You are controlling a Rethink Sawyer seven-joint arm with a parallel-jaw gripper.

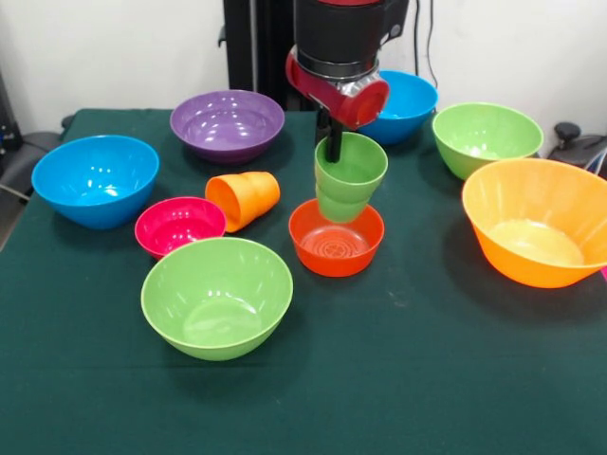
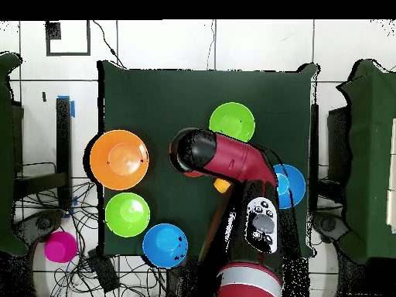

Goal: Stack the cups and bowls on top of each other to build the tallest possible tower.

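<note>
My fingers (image 1: pixel 334 142) are clamped on the rim of the light green cup (image 1: pixel 349 175), one finger inside it. Cup is tilted, its base just above or touching the small orange-red bowl (image 1: pixel 336 237); can't tell which. Orange cup (image 1: pixel 244 198) lies on its side on the counter (image 1: pixel 427 379), against the magenta bowl (image 1: pixel 178 226). Near green bowl (image 1: pixel 216 296) sits in front, large orange bowl (image 1: pixel 539 220) well apart.

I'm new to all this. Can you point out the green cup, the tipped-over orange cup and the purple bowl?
green cup (image 1: pixel 349 180), front view, on its outer side wall.
orange cup (image 1: pixel 245 198), front view, on its side.
purple bowl (image 1: pixel 228 123), front view, on its inner wall.
</note>
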